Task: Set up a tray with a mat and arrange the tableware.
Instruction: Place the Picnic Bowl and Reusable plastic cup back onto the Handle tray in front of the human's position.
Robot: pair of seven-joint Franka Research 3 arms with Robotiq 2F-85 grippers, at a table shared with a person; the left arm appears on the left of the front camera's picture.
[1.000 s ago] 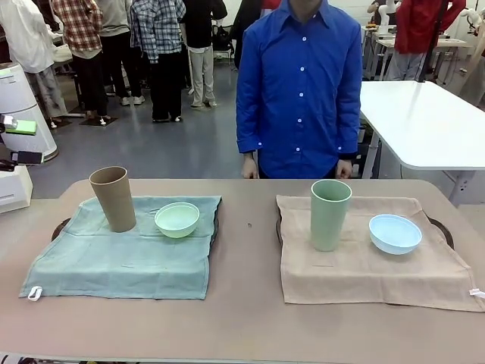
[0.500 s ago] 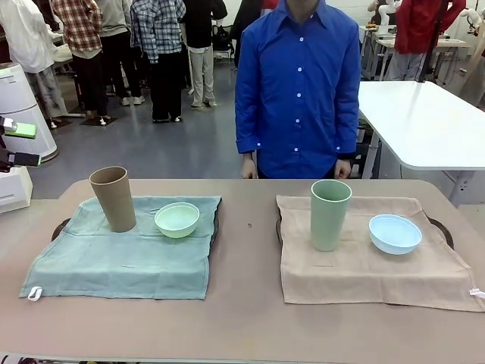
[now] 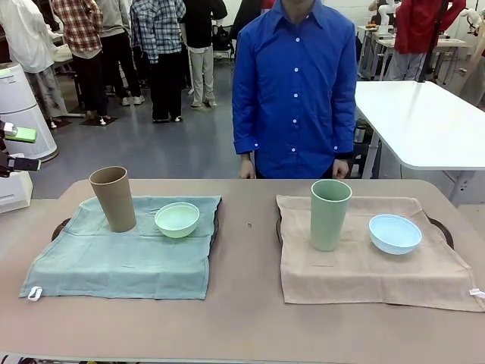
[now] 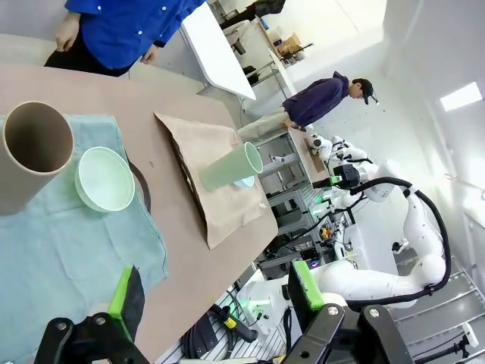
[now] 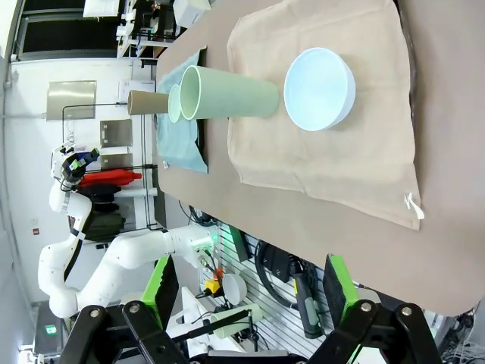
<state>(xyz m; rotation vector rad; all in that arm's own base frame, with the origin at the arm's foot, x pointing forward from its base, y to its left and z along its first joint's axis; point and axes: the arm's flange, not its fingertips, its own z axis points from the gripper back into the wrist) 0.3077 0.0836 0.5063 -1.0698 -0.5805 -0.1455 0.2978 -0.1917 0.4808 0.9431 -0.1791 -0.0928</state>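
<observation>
front: faces person (image 3: 295, 91) across table (image 3: 242, 318) | wrists: high, oblique, both see mats

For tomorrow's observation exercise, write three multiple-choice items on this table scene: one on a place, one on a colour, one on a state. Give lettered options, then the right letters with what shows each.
1. Where does the tan cup stand?
A. on the teal mat
B. on the beige mat
C. on the bare table

2. What colour is the bowl beside the sage green cup?
A. tan
B. light blue
C. red

3. How do the jaws of the left gripper stand?
A. shut on a cup
B. shut on a mat
C. open, holding nothing

Answers:
1. A, the cup stands upright on the teal cloth next to the mint green bowl.
2. B, the pale blue bowl sits on the beige mat.
3. C, in the left wrist view the green-padded fingers are spread apart with nothing between them.
</observation>
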